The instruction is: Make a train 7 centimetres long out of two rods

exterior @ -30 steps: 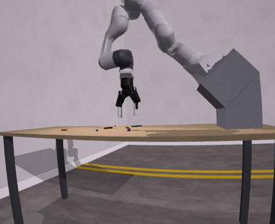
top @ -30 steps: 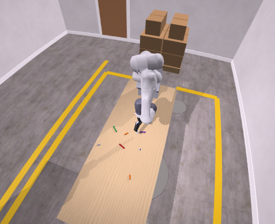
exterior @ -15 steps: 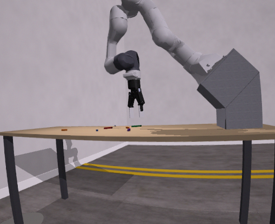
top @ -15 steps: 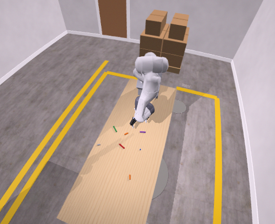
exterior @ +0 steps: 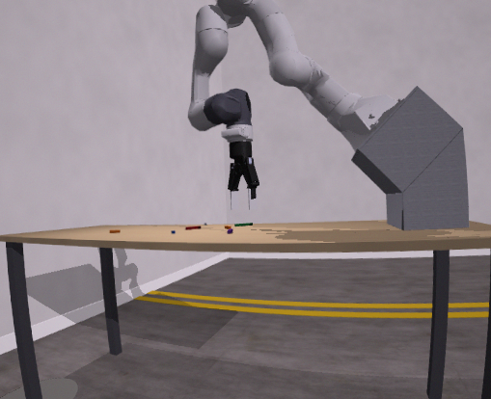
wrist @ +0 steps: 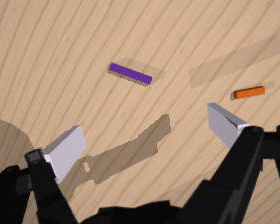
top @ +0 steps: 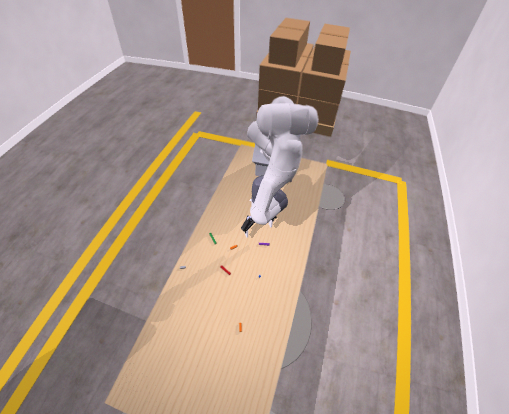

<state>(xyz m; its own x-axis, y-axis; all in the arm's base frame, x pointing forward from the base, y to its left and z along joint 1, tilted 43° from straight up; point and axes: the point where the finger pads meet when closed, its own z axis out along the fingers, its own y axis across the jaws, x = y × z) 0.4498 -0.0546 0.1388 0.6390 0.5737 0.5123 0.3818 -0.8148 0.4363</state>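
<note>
Black claw (exterior: 239,204), pale fingertips, spread fully apart and holding nothing; hangs point-down above the wooden surface (exterior: 345,236), not touching it. In the top view the claw (top: 246,231) sits at the end of the white arm (top: 278,165), over the near part of the rod scatter.

Purple rod (wrist: 130,73): lying flat, ahead of the claw in the wrist view, between the lines of the two fingertips but beyond them; in the top view (top: 264,244) just beside the claw. No other rod touches it.

Orange rod (wrist: 249,92): flat, ahead of the claw and off to one side, well apart from the purple rod; top view (top: 234,247).

Green rod (top: 212,238): flat, aslant, on the far side of the orange rod from the purple one.

Red rod (top: 225,270): flat, aslant, farther out along the surface than the orange rod, alone.

Blue rod (top: 259,276): very small, farther out than the purple rod, apart from it.

Grey rod (top: 182,267): short, toward one long edge of the surface, by itself.

Second orange rod (top: 240,327): lying lengthwise, well apart from all the rest, toward the far end.

No two rods lie end to end.

Grey pedestal (exterior: 422,183): carries the arm at one end of the surface.

Cardboard boxes (top: 303,75): stacked against the back wall.
</note>
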